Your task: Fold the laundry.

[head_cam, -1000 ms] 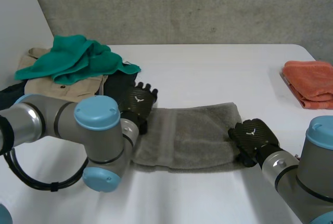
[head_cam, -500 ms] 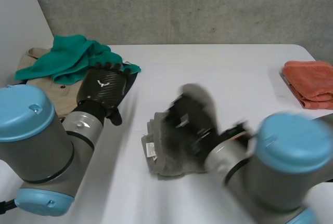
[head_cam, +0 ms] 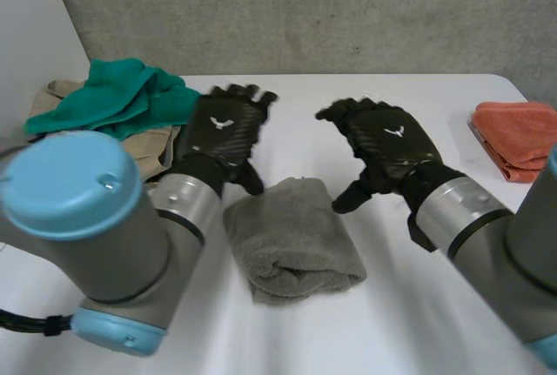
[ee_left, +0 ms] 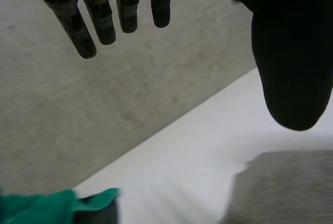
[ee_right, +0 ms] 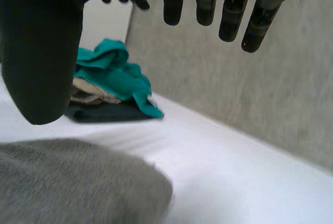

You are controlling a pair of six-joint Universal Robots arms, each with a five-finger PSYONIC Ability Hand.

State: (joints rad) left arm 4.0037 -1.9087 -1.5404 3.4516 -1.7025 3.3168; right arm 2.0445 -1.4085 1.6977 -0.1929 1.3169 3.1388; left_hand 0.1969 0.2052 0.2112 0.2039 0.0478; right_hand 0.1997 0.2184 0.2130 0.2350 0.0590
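A grey towel (head_cam: 291, 240) lies folded into a thick bundle in the middle of the white table (head_cam: 374, 123). My left hand (head_cam: 222, 127) hovers above the towel's far left side, fingers straight and spread, holding nothing. My right hand (head_cam: 383, 144) hangs above the towel's far right side, also open and empty. In the left wrist view the fingers (ee_left: 86, 24) point toward the wall, with the grey towel (ee_left: 281, 187) below the thumb. In the right wrist view the fingers (ee_right: 229, 5) are straight, and the grey towel (ee_right: 78, 182) lies under the palm.
A pile of unfolded laundry sits at the table's far left: a teal cloth (head_cam: 122, 97) over a beige garment (head_cam: 139, 144) and a dark one. A folded orange towel (head_cam: 518, 136) rests at the right edge. A concrete wall (head_cam: 305, 10) stands behind the table.
My right hand carried the towel's right end over to the left, folding it, then let go and rose. My left hand lifted off the towel's left end.
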